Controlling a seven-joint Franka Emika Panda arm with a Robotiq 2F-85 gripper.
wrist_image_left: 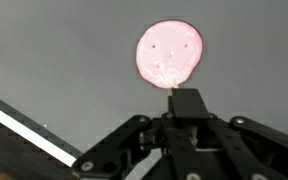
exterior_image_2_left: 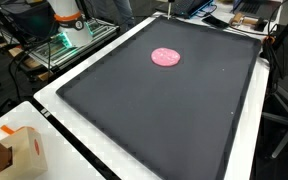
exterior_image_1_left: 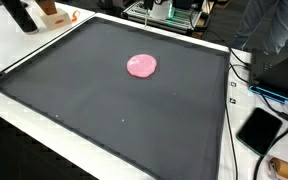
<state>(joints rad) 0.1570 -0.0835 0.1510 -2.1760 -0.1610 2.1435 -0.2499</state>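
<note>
A flat round pink disc (wrist_image_left: 170, 52) with small face-like dots lies on the dark mat (wrist_image_left: 54, 60). In the wrist view it sits just beyond my gripper (wrist_image_left: 188, 95). The black fingers are pressed together into one block, shut on a thin pale stick. The fingertips hover well above the disc; they do not touch it. In both exterior views the pink disc (exterior_image_1_left: 142, 66) (exterior_image_2_left: 165, 56) lies alone toward the far part of the mat. The gripper itself is out of frame in those views.
The black mat (exterior_image_1_left: 104, 110) covers a white table (exterior_image_2_left: 54, 95). A dark phone-like slab (exterior_image_1_left: 259, 130) and cables lie beside one edge. A cardboard box (exterior_image_2_left: 19, 150) stands at a corner. The arm's base (exterior_image_2_left: 69, 18) and equipment racks stand behind the table.
</note>
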